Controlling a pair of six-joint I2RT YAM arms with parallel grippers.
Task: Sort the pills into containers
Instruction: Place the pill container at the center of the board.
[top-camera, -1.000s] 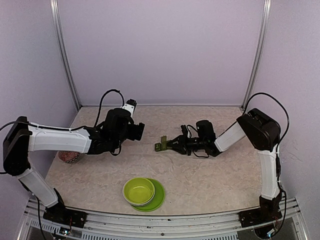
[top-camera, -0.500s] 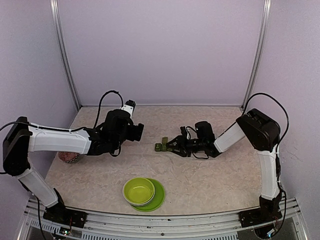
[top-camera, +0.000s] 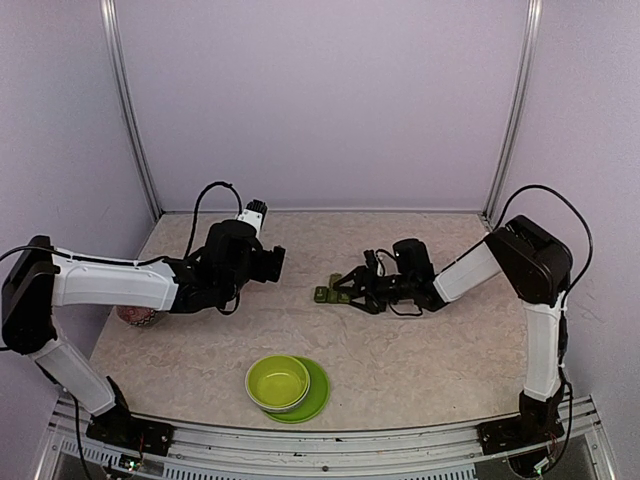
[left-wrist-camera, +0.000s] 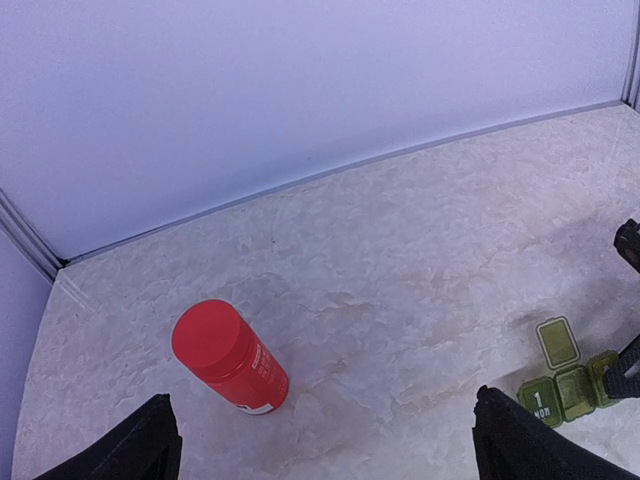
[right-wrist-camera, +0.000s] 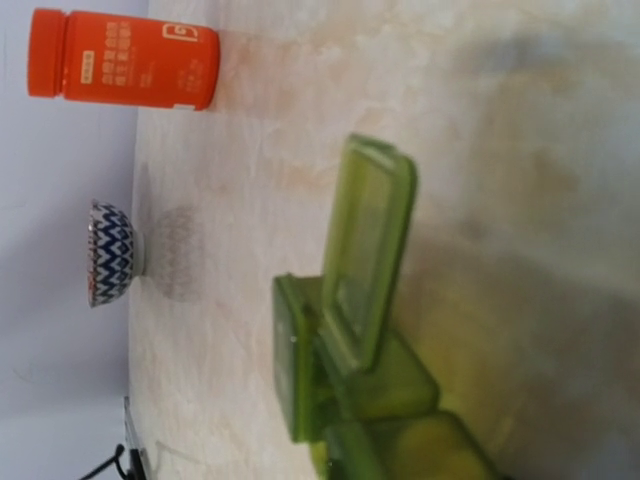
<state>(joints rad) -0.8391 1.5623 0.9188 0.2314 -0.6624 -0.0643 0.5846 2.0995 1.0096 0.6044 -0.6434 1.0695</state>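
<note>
rear overhead view, wrist views (sharing containers (left-wrist-camera: 570, 387))

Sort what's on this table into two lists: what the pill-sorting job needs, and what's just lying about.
For the job: the containers, a green strip box with one lid standing open.
Lying about: patterned small bowl; lime-green bowl on its plate.
No pills show in any view, so what holds them cannot be told, nor which list the orange-red bottle belongs in.
</note>
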